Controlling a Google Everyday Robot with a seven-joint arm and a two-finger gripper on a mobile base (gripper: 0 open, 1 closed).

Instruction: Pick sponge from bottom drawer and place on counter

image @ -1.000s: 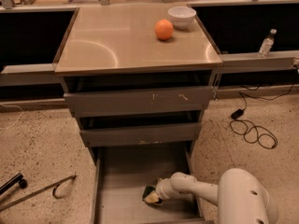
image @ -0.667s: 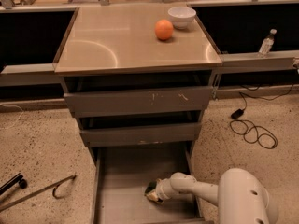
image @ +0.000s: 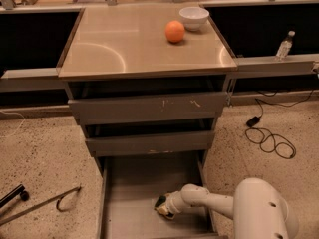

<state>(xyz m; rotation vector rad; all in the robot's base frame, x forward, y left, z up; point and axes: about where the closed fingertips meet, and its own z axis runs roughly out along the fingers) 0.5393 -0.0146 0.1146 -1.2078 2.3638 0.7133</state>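
Reaching low into the bottom drawer (image: 132, 205), the gripper (image: 166, 207) meets the sponge (image: 160, 202) on its near-right floor, placed for lifting it to the bench (image: 124, 49); whether the jaws pinch it I cannot tell.

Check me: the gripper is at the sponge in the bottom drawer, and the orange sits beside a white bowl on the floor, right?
No. The camera view shows the orange and white bowl on the counter, not the floor. The gripper is indeed at the sponge in the bottom drawer.
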